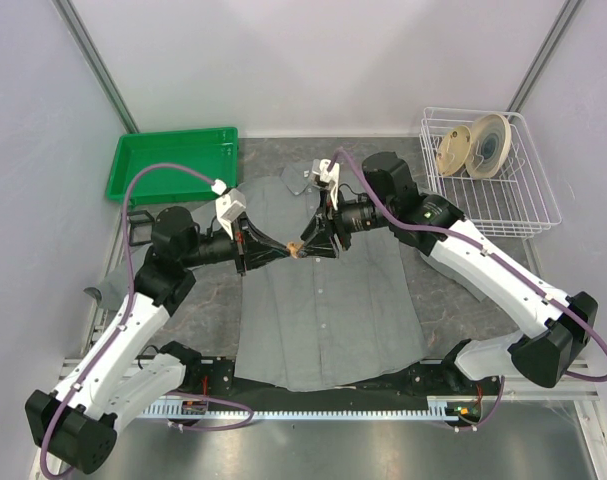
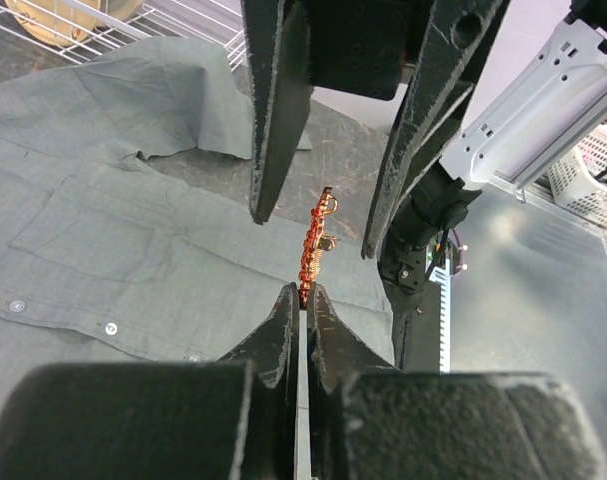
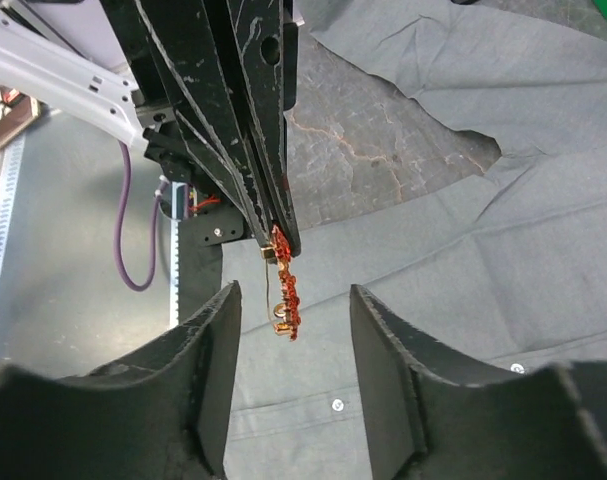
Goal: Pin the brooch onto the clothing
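- Brooch point(image 1: 297, 247): shape too small to tell in top view; lower end hidden between the pinched left gripper point(image 2: 300, 296) tips.
- Shirt point(image 1: 323, 310): sleeve at 8 o'clock mostly under left arm point(image 1: 133, 320).
- Basket point(image 2: 173, 18): cut off, 11 o'clock edge, left wrist view.

Shirt point(image 1: 323, 310): no lettering can be read.
Green tray point(image 1: 173, 165): no marking can be read.

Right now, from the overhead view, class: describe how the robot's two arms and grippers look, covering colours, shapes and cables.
Left arm and right arm: white box-like links with black joints. A purple cable loops along each. White mounts sit at the wrists. Left gripper and right gripper: two black tapered fingers each, scuffed whitish at the edges.
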Robot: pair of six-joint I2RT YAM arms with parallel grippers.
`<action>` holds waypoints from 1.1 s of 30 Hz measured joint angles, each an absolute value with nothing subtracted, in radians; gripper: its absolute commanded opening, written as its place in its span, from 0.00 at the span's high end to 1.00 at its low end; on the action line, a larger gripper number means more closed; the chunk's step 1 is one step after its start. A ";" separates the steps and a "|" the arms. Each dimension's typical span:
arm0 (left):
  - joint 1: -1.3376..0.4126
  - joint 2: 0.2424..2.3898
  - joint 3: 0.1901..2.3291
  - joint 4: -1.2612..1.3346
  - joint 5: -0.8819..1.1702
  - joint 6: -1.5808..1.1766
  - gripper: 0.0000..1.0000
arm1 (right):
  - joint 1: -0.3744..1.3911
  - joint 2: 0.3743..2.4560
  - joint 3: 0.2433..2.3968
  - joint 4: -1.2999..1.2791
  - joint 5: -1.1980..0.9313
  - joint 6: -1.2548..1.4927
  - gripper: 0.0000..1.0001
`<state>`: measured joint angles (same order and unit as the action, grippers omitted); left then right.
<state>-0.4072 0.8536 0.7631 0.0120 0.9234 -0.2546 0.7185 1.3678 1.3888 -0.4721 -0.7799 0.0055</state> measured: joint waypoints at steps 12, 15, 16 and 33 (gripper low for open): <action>-0.406 0.848 0.716 0.111 0.935 -0.337 0.98 | 0.693 1.375 1.431 -0.523 -0.791 -0.028 0.27; -0.395 0.851 0.696 0.168 0.944 -0.400 0.98 | 0.687 1.375 1.414 -0.451 -0.803 0.062 0.26; -0.389 0.853 0.691 0.191 0.945 -0.427 0.98 | 0.687 1.372 1.396 -0.414 -0.810 0.097 0.27; -0.303 0.866 0.651 0.377 0.899 -0.663 0.98 | 0.619 1.369 1.244 0.015 -0.764 0.606 0.38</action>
